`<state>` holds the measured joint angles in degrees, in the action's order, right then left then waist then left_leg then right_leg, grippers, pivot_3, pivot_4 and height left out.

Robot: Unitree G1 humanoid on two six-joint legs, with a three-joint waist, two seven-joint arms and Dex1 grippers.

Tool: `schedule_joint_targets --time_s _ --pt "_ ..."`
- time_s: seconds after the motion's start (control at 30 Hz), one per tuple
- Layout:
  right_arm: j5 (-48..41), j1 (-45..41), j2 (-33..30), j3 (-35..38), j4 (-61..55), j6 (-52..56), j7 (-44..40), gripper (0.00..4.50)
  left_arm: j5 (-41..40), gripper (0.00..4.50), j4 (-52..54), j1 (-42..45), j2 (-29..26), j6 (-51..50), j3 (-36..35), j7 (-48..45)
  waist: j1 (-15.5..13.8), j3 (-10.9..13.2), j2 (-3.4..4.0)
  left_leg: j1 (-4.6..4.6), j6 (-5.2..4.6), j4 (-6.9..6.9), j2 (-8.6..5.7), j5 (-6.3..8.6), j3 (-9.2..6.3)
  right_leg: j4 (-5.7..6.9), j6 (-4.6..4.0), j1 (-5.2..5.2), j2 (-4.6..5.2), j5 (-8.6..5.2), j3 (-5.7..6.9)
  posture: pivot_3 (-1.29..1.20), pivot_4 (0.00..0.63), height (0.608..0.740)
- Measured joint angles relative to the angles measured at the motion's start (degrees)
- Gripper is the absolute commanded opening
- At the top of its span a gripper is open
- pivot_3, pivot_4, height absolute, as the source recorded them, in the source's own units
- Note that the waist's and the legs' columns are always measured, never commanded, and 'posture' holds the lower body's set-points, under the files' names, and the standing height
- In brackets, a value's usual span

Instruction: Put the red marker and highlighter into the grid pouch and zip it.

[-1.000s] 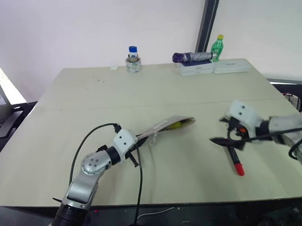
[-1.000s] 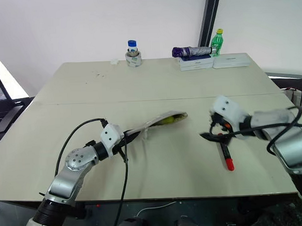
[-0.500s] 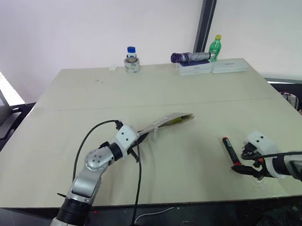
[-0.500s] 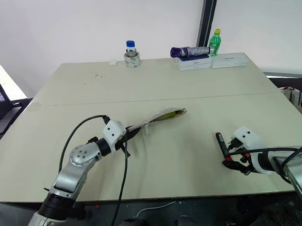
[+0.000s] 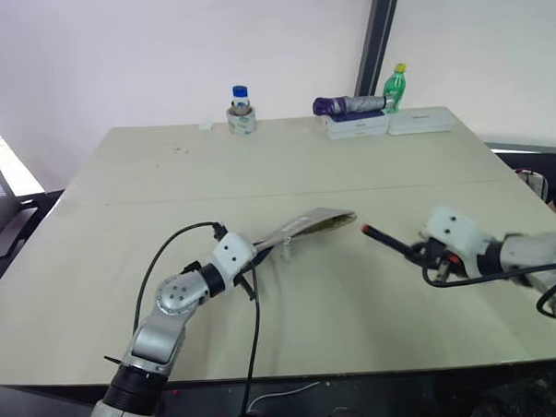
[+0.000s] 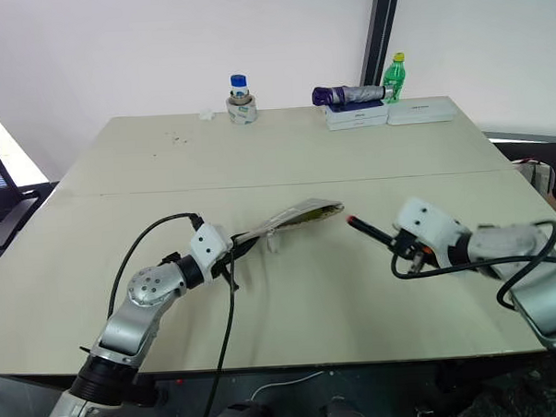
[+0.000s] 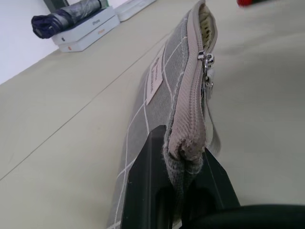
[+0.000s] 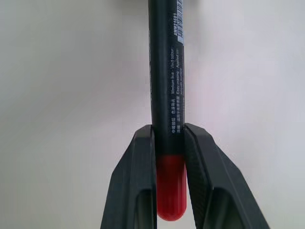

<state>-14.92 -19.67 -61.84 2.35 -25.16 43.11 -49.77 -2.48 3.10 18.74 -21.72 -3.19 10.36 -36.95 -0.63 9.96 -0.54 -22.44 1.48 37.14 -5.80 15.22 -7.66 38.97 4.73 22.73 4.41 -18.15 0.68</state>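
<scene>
Marker (image 6: 371,233) now lifted off table (image 6: 350,159), clamped in right gripper (image 8: 169,148), aimed at pouch (image 5: 306,227) pinched by left gripper (image 7: 183,164).

Grid pouch (image 7: 157,90) grey, white-lined; red marker (image 8: 166,86) black, red-tipped.

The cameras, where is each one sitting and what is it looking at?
Left eye view: on the head, looking down at the table; both arms show, the left gripper holding the grid pouch.
Right eye view: beside it, the same scene; the right gripper holds the red marker.
Left wrist view: looks along its fingers at the pouch's zipper.
Right wrist view: looks along its fingers at the marker.
Shared: the left wrist view and the eye views both show the umbrella.
</scene>
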Motion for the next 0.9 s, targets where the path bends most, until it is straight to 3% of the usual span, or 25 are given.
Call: schedule_joint_targets --time_s 0.23,0.9 --pt "2.9 -5.2 0.0 -8.3 -0.4 -0.9 -2.1 0.31 0.8 0.0 -0.1 0.0 0.0 0.4 0.2 -0.1 -0.2 0.0 -0.05 -0.06 0.09 0.02 -0.04 -0.05 0.0 -0.11 0.01 -0.01 0.05 0.0 0.0 0.0 0.15 0.74" --pt "17.5 -11.9 2.4 -19.5 5.9 -10.7 -3.8 0.31 2.7 0.0 0.4 -0.2 -0.6 1.5 2.5 -1.6 -0.1 0.0 -0.04 -0.06 0.11 0.0 -0.04 -0.06 0.0 -0.11 0.01 0.02 0.05 0.01 0.0 0.0 0.15 0.74"
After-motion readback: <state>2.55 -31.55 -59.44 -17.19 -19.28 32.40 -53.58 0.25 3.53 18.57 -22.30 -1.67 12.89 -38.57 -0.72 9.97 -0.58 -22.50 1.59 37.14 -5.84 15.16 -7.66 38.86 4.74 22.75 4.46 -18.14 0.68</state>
